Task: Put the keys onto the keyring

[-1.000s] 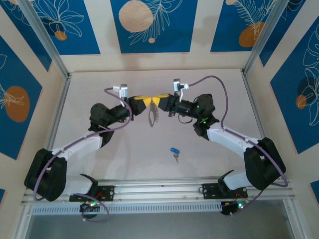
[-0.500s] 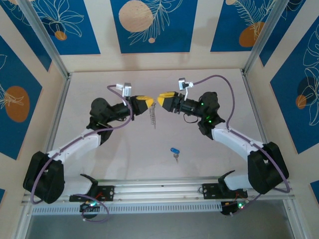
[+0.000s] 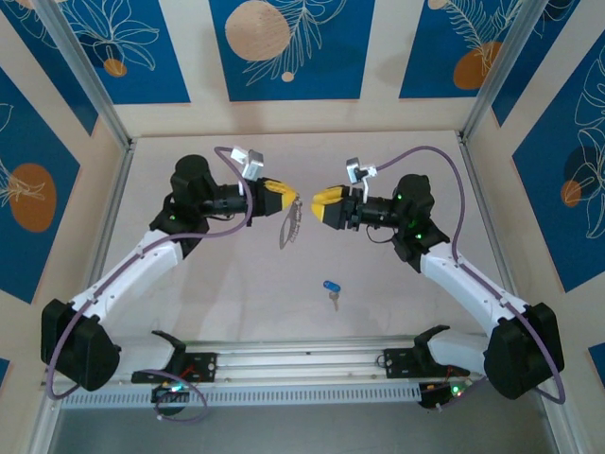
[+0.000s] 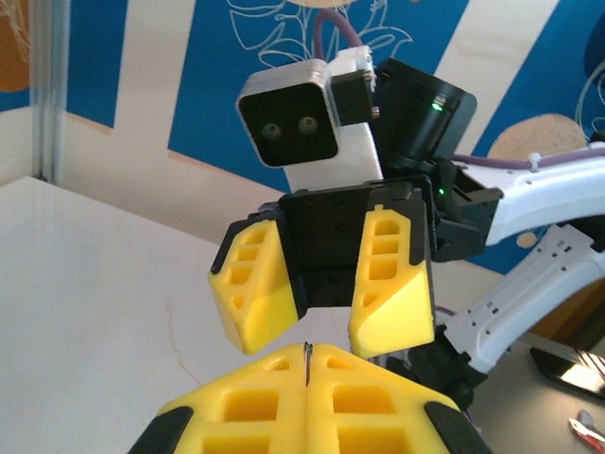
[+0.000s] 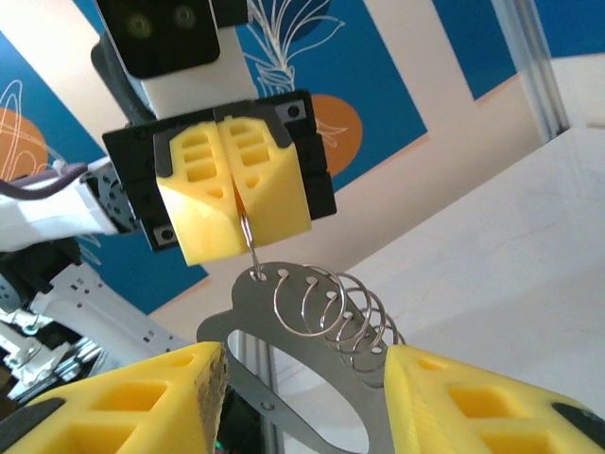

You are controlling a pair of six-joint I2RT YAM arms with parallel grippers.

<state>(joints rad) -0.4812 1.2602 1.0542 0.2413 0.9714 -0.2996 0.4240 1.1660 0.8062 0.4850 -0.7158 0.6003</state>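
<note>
The keyring (image 3: 290,225), a flat grey oval plate (image 5: 248,307) carrying several thin wire rings, hangs in the air over the middle of the table. My left gripper (image 3: 291,200) is shut on one wire ring at the plate's top, as the right wrist view shows (image 5: 234,203). A thin metal edge pokes out between its closed fingers (image 4: 307,352). My right gripper (image 3: 316,200) faces it, open, with the plate hanging in front of its spread fingers (image 5: 304,364) and touching neither. The key (image 3: 330,287), with its blue head and short silver blade, lies on the table nearer the front.
The pale table (image 3: 189,284) is walled by blue patterned panels and aluminium posts. A metal rail (image 3: 302,359) with both arm bases runs along the front edge. Purple cables loop off both wrists.
The two grippers were together at the keyring. The right one has drawn back to the right and opened, its arm has swung outward, and the keyring now hangs from the left gripper alone.
</note>
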